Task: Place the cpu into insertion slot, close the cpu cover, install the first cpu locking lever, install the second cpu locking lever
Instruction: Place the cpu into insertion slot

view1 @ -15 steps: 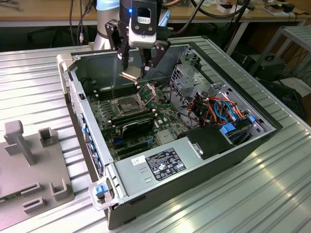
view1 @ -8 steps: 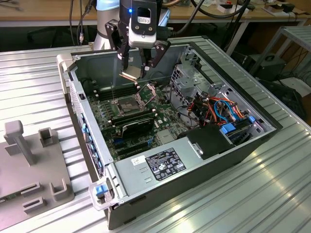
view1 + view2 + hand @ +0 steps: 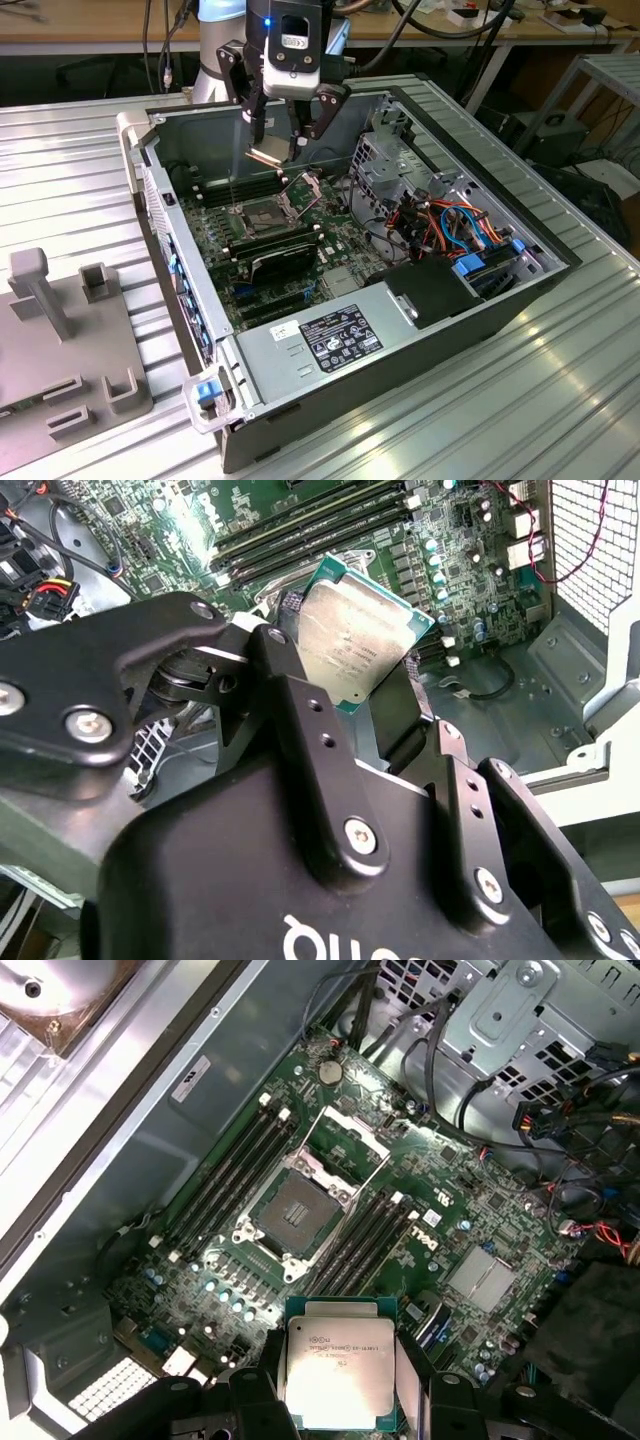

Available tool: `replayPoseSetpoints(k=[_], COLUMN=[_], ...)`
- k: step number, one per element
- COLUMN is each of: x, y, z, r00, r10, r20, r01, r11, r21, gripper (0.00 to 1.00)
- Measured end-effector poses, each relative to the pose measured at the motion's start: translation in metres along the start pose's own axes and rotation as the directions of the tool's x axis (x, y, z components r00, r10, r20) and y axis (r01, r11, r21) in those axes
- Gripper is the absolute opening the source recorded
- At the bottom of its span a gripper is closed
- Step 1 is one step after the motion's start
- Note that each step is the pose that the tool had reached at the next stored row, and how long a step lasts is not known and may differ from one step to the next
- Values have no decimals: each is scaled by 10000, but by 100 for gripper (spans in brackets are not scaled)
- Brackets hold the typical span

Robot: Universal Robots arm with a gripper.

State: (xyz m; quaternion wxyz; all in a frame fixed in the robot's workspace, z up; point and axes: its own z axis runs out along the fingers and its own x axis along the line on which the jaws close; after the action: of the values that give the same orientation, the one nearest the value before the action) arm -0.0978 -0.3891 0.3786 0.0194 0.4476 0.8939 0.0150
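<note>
Above motherboard (image 3: 455, 1222), near insertion slot (image 3: 297, 1210) | gripper (image 3: 287, 138) clamped on cpu (image 3: 340, 1372) | silver-grey top, green edge

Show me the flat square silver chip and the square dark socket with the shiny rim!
flat square silver chip (image 3: 340, 1372), first wrist view, middle of metal top.
square dark socket (image 3: 297, 1210), first wrist view, its dark middle.

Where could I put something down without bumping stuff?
The ribbed metal table is bare at the exterior view's right of the computer case. Inside is crowded: memory slots flank the insertion slot, cables fill one side, the gripper holds the cpu above.
</note>
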Motion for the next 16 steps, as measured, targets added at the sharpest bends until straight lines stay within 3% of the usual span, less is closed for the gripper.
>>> replayPoseSetpoints(k=[6, 10, 12, 14, 16], x=[1, 2, 3, 2, 2], y=[0, 1, 1, 5, 20], z=[9, 31, 49, 64, 74], r00=[9982, 9912, 9841, 9785, 9758], r10=[601, 1321, 1775, 2059, 2183], r20=[27, 62, 83, 96, 102], r01=[-601, -1321, -1776, -2060, -2184], r11=[9982, 9912, 9841, 9786, 9759], r21=[11, 25, 31, 34, 36], gripper=[53, 53, 53, 53, 53])
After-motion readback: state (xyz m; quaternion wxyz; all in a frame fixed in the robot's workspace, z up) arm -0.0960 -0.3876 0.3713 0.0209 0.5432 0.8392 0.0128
